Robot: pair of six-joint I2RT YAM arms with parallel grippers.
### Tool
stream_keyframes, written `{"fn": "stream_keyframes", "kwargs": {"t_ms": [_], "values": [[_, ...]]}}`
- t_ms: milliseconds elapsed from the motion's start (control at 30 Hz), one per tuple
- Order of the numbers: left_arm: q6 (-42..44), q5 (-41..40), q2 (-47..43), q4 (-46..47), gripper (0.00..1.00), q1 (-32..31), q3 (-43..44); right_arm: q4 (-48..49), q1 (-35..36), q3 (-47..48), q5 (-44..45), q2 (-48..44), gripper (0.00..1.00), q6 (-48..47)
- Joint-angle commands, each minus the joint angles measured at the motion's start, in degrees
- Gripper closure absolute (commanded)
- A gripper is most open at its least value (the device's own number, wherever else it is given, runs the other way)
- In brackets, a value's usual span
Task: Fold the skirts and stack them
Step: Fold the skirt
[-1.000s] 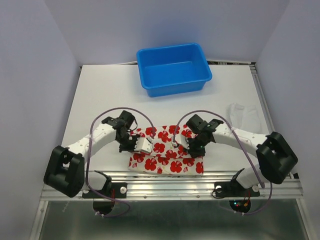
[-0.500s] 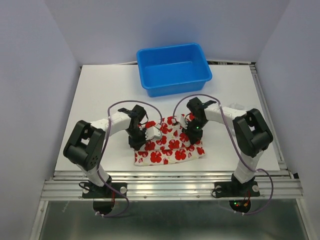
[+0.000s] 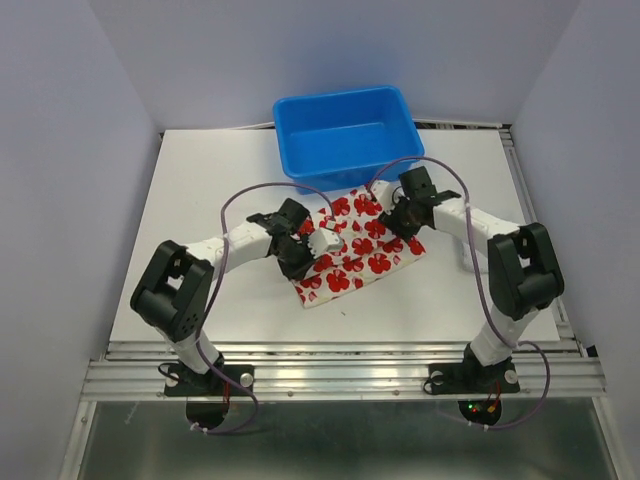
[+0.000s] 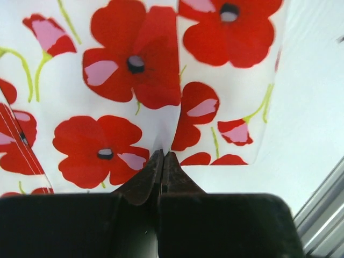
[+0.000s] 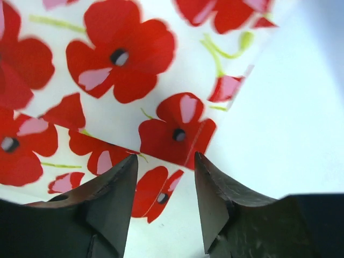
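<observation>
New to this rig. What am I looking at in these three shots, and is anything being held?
Two robot arms are bolted at the near edge of a white table. The wide picture looks down from above and behind them. The other two come from a camera on each wrist. On the table lie a poppy-print skirt and, beyond it, a blue plastic tub. The left hand is shut, pinching a fold of the skirt. The right hand is open over the skirt's edge, holding nothing.
</observation>
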Motion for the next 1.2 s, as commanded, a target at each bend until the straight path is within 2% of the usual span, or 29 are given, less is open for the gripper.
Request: {"fn": "stream_keyframes", "kwargs": {"t_ms": [0,133,167,233,267,333,367,433,467,500,533,567,600,667,733,833,1167], "values": [[-10.5,2.2,-2.2,4.8,1.0,-6.6,0.2,1.4,-3.1,3.0,2.2,-8.1,0.44,9.1],[-15.5,3.3,0.7,6.0,1.0,-9.5,1.1,-6.0,-6.9,4.2,-3.7,-12.9,0.43,21.2],[-16.5,3.9,1.0,5.9,0.98,-9.7,1.3,-7.5,-6.9,4.2,-6.1,-13.9,0.42,26.7],[-17.2,4.9,-0.4,6.5,0.89,-10.0,1.0,-9.2,-7.5,2.0,-10.9,-17.0,0.46,34.2],[-17.4,4.8,-2.8,7.3,0.82,-10.0,0.4,-8.3,-7.5,0.8,-12.9,-17.7,0.48,42.9],[-17.0,3.3,-5.5,7.9,0.74,-10.1,0.0,-7.0,-7.5,-3.3,-14.8,-18.5,0.53,51.0],[-16.7,2.6,-6.7,7.7,0.61,-10.2,0.1,-6.3,-7.5,-4.6,-15.8,-18.5,0.55,57.3],[-16.3,0.4,-9.6,7.1,0.54,-10.2,0.9,-3.4,-7.5,-7.9,-21.1,-18.5,0.62,64.7],[-16.3,-1.2,-10.6,6.7,0.49,-10.7,1.9,1.3,-7.5,-12.6,-25.9,-19.1,0.64,72.3],[-16.3,-2.5,-10.8,6.8,0.49,-11.4,2.4,4.5,-7.5,-15.3,-28.1,-19.6,0.67,76.6],[-16.2,-3.5,-10.8,6.7,0.49,-12.7,3.4,8.2,-7.5,-21.1,-29.5,-20.3,0.71,84.8],[-16.2,-4.6,-10.5,6.8,0.49,-13.3,4.0,12.2,-7.5,-21.1,-30.2,-21.3,0.73,88.0],[-16.3,-5.2,-9.6,6.8,0.49,-13.6,4.4,17.9,-6.4,-25.6,-29.0,-23.2,0.76,90.6],[-16.8,-6.2,-8.1,7.1,0.49,-14.6,5.1,20.7,-5.0,-28.7,-26.1,-25.0,0.84,96.5],[-17.3,-7.2,-6.0,7.4,0.5,-15.4,5.1,23.9,-2.3,-32.8,-22.5,-27.3,0.92,101.7],[-18.3,-8.2,-3.8,9.5,0.5,-17.2,5.0,30.6,1.6,-37.3,-18.2,-28.4,0.99,104.2],[-20.4,-10.8,2.5,10.8,0.51,-20.1,7.9,33.5,5.9,-38.3,-15.8,-21.1,0.99,102.7]]}}
